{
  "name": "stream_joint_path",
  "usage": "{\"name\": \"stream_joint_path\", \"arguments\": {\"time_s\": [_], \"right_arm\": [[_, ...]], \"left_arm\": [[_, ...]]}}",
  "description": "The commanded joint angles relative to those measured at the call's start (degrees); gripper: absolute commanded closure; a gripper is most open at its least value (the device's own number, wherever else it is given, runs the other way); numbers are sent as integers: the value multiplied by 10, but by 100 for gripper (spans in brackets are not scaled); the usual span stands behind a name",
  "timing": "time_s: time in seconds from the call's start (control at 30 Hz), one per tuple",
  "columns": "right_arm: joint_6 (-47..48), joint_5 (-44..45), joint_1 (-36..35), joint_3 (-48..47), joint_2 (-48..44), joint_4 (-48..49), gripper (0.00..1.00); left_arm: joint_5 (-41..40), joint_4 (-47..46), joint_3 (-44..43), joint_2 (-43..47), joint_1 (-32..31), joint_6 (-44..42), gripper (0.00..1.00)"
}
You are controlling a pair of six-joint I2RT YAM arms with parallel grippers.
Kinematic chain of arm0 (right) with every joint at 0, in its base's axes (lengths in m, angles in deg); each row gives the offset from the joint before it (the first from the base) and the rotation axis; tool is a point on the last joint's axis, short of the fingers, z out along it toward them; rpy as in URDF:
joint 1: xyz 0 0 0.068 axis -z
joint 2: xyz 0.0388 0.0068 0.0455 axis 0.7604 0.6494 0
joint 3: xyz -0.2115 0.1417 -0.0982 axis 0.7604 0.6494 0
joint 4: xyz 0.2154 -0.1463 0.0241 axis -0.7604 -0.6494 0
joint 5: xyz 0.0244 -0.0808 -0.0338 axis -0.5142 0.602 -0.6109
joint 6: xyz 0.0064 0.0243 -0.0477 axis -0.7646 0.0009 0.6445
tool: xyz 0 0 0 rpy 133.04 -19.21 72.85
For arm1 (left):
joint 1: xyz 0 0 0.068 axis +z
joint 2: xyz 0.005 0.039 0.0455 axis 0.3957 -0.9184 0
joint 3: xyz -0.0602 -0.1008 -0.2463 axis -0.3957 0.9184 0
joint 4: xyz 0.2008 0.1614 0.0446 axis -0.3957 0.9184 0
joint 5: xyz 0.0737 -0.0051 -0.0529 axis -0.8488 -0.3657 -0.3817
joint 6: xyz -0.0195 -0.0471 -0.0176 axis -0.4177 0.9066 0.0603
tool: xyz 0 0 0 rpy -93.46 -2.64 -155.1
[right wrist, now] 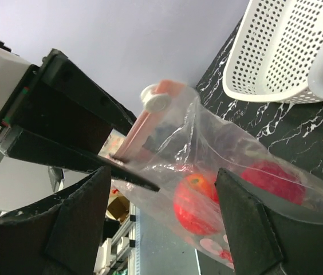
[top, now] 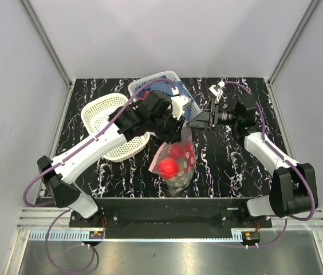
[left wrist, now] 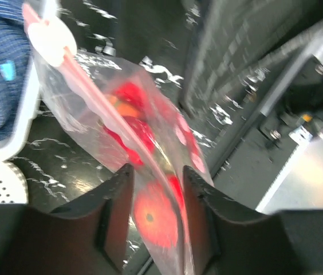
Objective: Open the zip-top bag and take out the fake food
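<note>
Top external view: the black marbled desk (top: 230, 166) carries the zip-top bag (top: 180, 175) about midway between its left and right edges, toward the near edge, with the zip end raised up to the arms. It's thin crinkly film, so it's expected to be light, floppy and slippery, and bottom-heavy with its load. The left pincer (left wrist: 157, 171) is seen nearly closed, pinching the bag between its fingers. The right pincer (right wrist: 162, 172) is spread wide, bag just past its tips, nothing gripped. The fake food (top: 168, 167) is packed inside, hard round pieces likely to roll once tipped out. The best hold is judged to be the stiffer pink zip strip (right wrist: 141, 126) by the white slider (right wrist: 157, 98), not the film.
</note>
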Motion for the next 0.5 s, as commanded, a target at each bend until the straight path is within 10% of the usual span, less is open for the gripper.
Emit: {"name": "stream_joint_path", "arguments": {"time_s": [0.0,0.17,0.47], "right_arm": [[34,21,-3,-4,-21,-51,19],[182,74,-3,-43,-47,-240,11],[310,119,-3,-79,-59,-334,8]], "left_arm": [[-74,-35,-17,-9,-3,22,69],[-33,-35,-26,3,-3,-3,98],[62,-39,-22,40,3,-52,100]]}}
